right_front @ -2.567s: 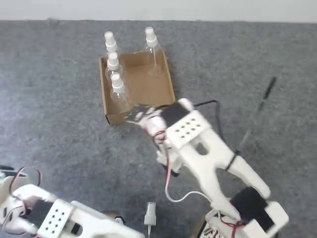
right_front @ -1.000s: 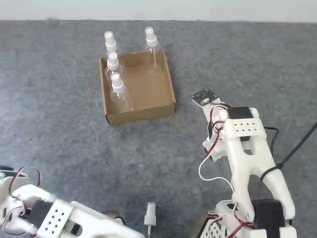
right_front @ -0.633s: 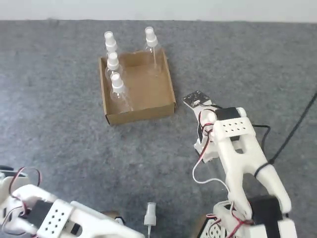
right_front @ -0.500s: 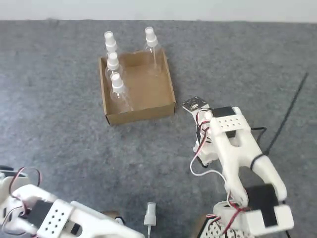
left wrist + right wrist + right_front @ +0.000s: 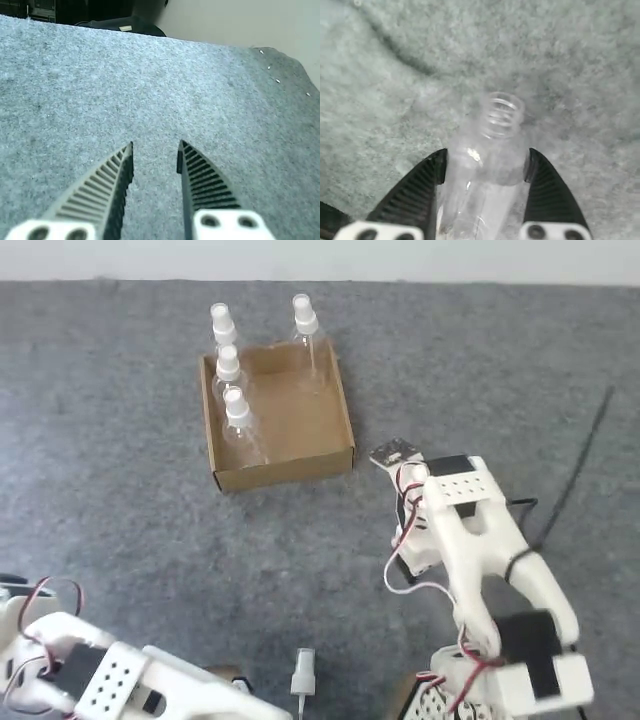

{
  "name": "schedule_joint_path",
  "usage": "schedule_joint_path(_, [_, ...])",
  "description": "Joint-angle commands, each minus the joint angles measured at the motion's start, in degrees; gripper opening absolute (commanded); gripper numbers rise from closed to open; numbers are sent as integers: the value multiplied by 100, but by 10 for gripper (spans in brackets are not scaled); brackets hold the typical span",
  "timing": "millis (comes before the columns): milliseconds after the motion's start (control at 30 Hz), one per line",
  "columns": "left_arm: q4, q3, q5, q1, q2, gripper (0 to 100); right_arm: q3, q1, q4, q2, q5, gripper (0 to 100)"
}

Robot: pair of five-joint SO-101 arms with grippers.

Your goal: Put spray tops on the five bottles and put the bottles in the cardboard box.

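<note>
The right end effector (image 5: 486, 155) was closed on the uncapped bottle (image 5: 499, 120), one ribbed finger pressed against each side of its clear body just below the shoulder. The bottle's long axis ran in line with the fingers, so its open threaded neck stuck out past the fingertips, away from the wrist. Whether its base rested on the table (image 5: 120, 490) or hung clear of it could not be told.

The left end effector (image 5: 156, 150) was open, with a clear gap between its two fingers and nothing but grey table ahead of it.

The part this bottle lacked, the loose spray top (image 5: 303, 672), lay on the table well behind the right end effector, back toward the arm bases. It sat just beside the left arm (image 5: 110, 675), which was the nearer of the two and the only one with free fingers. The top seemed to lie with its tube pointing toward the near edge, though that was hard to be sure of. The likely next move was for the left arm to fetch the top and bring it to the neck held out by the right arm (image 5: 460, 510).

The cardboard box (image 5: 280, 472) sat ahead of the right end effector and off to its left, near but apart. Four capped bottles (image 5: 237, 412) stood upright in it, grouped along its far and left sides.
</note>
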Motion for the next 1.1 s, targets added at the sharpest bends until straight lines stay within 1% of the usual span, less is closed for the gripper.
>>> schedule_joint_path(0, [-185,-75,44,9,-26,135,-44,-66,224,-1086,-44,67])
schedule_joint_path(167, [-185,-75,44,9,-26,135,-44,-75,224,-1666,-70,65])
schedule_joint_path(300, [-141,-75,18,53,-26,135,-44,-75,215,-1974,-466,63])
schedule_joint_path(367, [-132,-66,-299,176,-26,135,-44,-75,171,-2123,-563,63])
schedule_joint_path(467, [-132,22,-967,440,-26,135,-44,-75,154,-2352,-695,62])
schedule_joint_path(533, [-132,40,-1240,536,-26,135,-44,-75,136,-2492,-765,62])
schedule_joint_path(600, [-132,40,-1389,571,-26,135,0,-31,-40,-2571,-765,62])
schedule_joint_path(767, [-105,-127,-1398,571,-26,135,334,57,-593,-2633,-774,62])
schedule_joint_path(833, [149,-356,-1407,580,-26,135,527,75,-804,-2633,-774,62])
schedule_joint_path(867, [387,-541,-1407,607,-26,135,624,127,-875,-2633,-774,62])
schedule_joint_path(933, [1055,-954,-1635,756,-26,135,703,233,-963,-2633,-774,62])
schedule_joint_path(1067, [2374,-1719,-2110,1486,-26,135,695,549,-1007,-2633,-782,62])
